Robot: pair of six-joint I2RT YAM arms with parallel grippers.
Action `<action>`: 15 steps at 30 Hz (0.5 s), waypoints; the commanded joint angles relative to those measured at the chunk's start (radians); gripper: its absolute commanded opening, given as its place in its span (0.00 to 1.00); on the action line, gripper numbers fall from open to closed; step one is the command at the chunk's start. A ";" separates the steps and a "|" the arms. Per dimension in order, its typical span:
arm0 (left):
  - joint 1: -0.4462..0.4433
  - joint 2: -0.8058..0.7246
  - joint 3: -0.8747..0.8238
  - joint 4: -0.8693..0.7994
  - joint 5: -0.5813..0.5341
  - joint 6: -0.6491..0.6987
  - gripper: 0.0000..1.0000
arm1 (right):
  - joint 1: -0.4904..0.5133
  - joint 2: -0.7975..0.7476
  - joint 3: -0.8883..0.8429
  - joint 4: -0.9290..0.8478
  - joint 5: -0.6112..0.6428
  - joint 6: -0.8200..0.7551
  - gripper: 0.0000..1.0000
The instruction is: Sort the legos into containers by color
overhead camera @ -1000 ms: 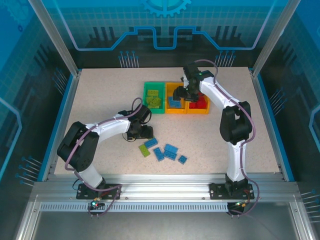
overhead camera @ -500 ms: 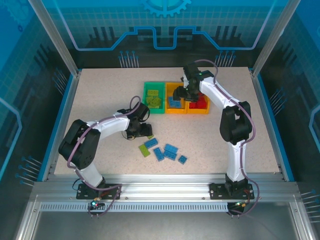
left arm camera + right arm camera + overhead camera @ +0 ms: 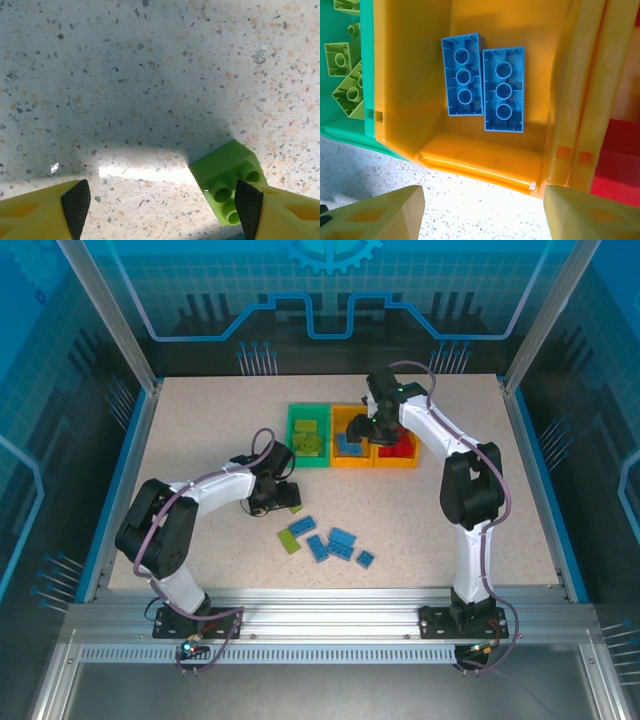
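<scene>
Lime lego (image 3: 227, 180) off-centre between wide-spread jaws of left gripper (image 3: 161, 202) | right gripper (image 3: 482, 200) spread, empty | risk: lego skids aside when squeezed

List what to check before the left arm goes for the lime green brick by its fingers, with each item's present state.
1. Left gripper jaws open: ok.
2. Lime green brick centred between the fingers: not ok, it lies by one pad.
3. Right gripper empty: ok, open at the middle orange-yellow bin.
4. Two blue bricks in that bin, no other colour seen: ok.
5. Way to the green bin free of the right arm: ok.
</scene>
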 commanded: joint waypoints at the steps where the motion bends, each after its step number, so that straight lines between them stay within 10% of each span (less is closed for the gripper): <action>1: -0.030 -0.037 0.031 -0.014 -0.012 -0.041 0.81 | 0.001 -0.034 -0.016 0.010 -0.021 0.003 0.65; 15: -0.046 0.094 0.102 -0.001 0.028 -0.099 0.81 | 0.004 -0.038 -0.033 0.022 -0.019 0.002 0.65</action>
